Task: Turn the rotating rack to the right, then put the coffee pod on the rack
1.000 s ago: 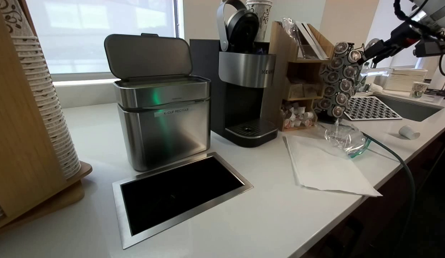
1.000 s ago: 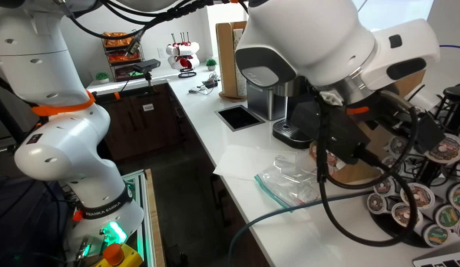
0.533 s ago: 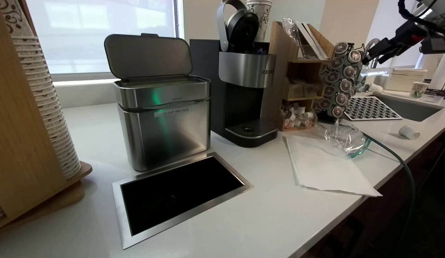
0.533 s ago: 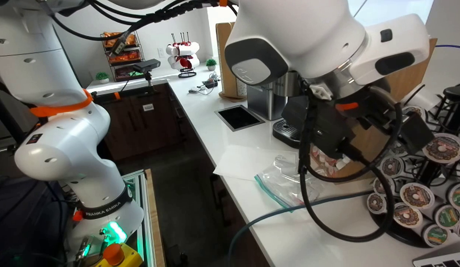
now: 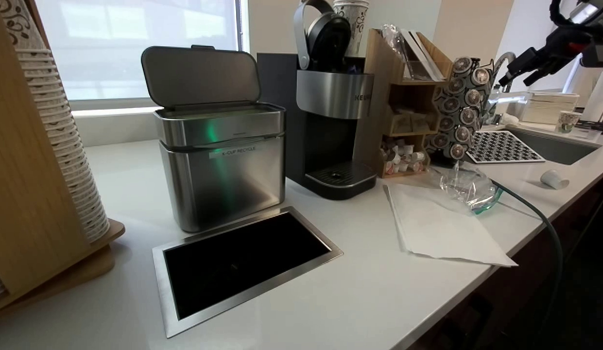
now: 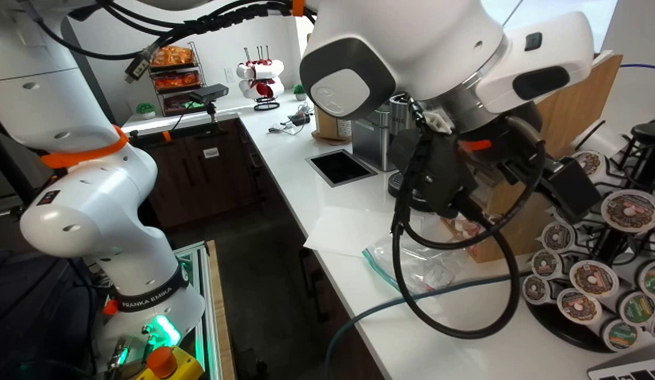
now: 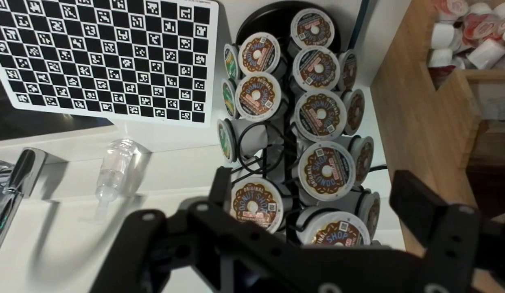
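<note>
Box [image 5: 380, 68], rack [image 5: 439, 159] and claw [image 5: 516, 82] ran left to right in an exterior view, the first two standing on the surface [image 5: 354, 277], the claw in the air. Over the last second the claw had drawn off rightward from beside the rack's upper part, leaving a gap; the rack's pods [image 5: 468, 115] showed no clear turn meanwhile. That looked like a retreat after a push, or a fresh line-up for one; whether the turn was done could not be told, and placing the pod seemed yet to come.

In the wrist view, left to right, came one finger [image 7: 220, 187], an empty ring [image 7: 239, 151] among the rack's pods, a full column, then the opposite finger [image 7: 415, 203]. So the rack lay ahead of the claw, framed between its fingers, which stood wide apart with nothing held. The ring seemed a likely seat for the pod.

Right of the claw and lower, in an exterior view, a small cup [image 5: 555, 180] lay on its side, perhaps the pod; too small to tell.
</note>
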Available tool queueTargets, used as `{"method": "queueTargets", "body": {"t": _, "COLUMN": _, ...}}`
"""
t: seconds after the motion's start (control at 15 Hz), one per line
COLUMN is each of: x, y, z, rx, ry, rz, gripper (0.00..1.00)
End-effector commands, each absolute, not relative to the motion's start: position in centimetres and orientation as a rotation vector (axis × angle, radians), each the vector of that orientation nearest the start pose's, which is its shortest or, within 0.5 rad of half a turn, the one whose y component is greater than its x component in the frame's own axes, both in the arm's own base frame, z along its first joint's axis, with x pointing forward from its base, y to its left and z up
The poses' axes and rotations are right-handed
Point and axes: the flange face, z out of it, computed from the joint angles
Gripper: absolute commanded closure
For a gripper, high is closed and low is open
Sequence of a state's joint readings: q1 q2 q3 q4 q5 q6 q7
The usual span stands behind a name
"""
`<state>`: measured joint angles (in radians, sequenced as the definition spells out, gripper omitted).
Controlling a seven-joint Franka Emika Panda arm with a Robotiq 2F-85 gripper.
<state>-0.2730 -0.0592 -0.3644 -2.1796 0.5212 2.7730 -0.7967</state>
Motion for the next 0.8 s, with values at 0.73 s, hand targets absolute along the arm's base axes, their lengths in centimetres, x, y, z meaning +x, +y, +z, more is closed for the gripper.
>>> {"method": "queueTargets", "body": {"t": 0.73, "x": 41.5, "y": -33.2, "z": 50.5, "rx": -3.057, "ry": 0.458, "rz": -1.049, "gripper": 0.00}}
